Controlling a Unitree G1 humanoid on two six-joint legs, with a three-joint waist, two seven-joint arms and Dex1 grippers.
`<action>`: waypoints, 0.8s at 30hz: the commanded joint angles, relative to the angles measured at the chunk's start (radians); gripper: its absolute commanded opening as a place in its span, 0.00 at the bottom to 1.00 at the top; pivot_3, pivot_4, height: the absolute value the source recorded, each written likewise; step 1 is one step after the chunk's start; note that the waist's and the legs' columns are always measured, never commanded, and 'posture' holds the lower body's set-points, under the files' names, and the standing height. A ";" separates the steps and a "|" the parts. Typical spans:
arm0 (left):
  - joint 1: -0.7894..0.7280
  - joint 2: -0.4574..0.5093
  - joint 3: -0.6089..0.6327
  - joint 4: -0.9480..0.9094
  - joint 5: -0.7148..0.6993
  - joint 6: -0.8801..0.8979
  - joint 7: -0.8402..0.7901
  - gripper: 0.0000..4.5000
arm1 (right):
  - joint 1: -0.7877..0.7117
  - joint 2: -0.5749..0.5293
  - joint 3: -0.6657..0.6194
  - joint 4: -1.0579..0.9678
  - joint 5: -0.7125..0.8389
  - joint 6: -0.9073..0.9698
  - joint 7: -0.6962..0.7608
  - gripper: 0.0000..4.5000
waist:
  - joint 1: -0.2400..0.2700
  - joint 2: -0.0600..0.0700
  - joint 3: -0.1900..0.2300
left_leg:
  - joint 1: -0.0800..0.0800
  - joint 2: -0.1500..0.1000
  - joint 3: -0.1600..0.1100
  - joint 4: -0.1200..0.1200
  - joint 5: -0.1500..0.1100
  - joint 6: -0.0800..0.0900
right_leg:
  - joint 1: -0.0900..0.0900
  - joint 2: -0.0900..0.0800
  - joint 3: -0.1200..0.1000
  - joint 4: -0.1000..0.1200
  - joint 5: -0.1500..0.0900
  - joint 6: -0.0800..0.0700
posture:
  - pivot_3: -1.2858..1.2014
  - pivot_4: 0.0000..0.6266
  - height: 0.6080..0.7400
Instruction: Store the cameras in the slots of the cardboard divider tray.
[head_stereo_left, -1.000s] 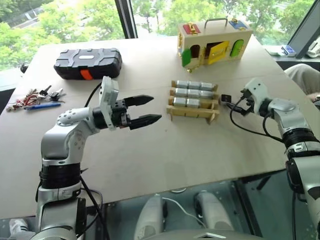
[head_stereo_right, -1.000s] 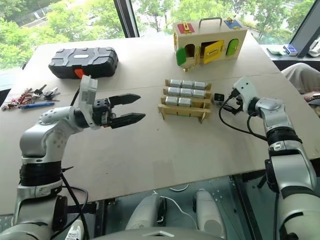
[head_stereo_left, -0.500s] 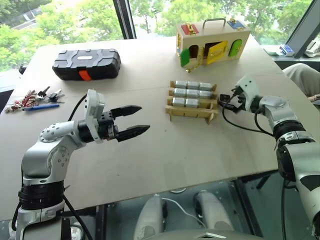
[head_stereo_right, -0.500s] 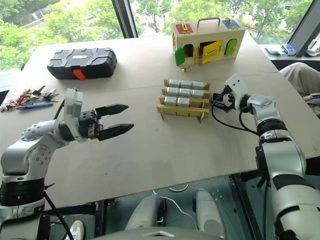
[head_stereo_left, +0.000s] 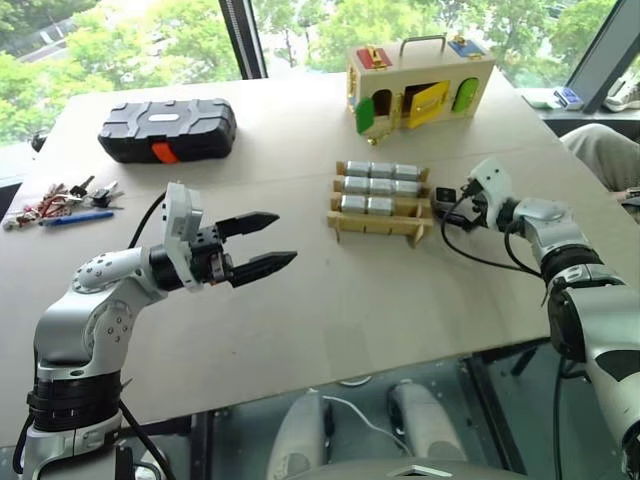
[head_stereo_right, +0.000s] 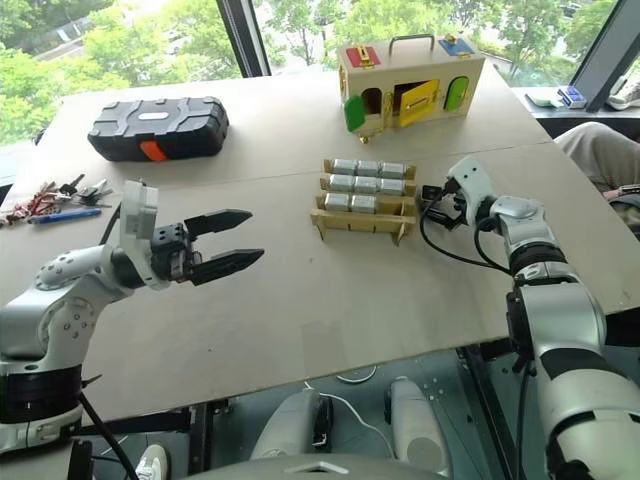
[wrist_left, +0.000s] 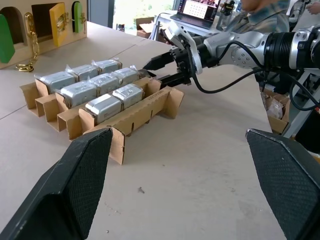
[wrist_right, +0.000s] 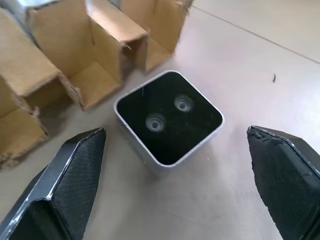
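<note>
Both tools wide open, empty; right tool (wrist_right: 170, 150) straddles loose camera (wrist_right: 169, 116) beside cardboard divider tray (head_stereo_left: 380, 222).

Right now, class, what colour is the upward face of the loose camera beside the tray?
Black, seen best in the right wrist view.

Pale wooden table (head_stereo_left: 330, 330), big windows (head_stereo_left: 130, 40), green trees outside, daylight

Head eyes overlook table (head_stereo_left: 330, 300) — wrists view close.
</note>
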 joint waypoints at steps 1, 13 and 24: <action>-0.003 0.018 0.025 -0.035 -0.021 -0.021 0.010 0.98 | -0.002 0.004 -0.020 -0.019 0.008 -0.035 0.036 1.00 | -0.001 0.000 0.000 | 0.000 0.000 0.000 0.000 0.000 0.000 | 0.000 0.000 0.000 0.000 0.000 0.000 | 0.52 0.24 1.00; -0.003 0.012 0.006 -0.015 -0.016 -0.050 0.015 1.00 | 0.022 0.004 -0.022 -0.026 0.000 -0.032 0.080 0.81 | -0.001 0.000 0.000 | 0.000 0.000 0.000 -0.001 0.000 0.000 | 0.000 0.000 0.000 0.000 0.000 0.000 | 0.52 0.24 1.00; -0.002 0.006 -0.010 0.002 -0.013 -0.061 0.012 1.00 | 0.043 -0.006 -0.022 -0.042 -0.005 -0.063 0.064 0.61 | -0.001 0.000 0.000 | 0.002 0.000 0.002 -0.001 0.000 0.000 | 0.000 0.000 0.001 0.000 0.000 0.000 | 0.52 0.24 1.00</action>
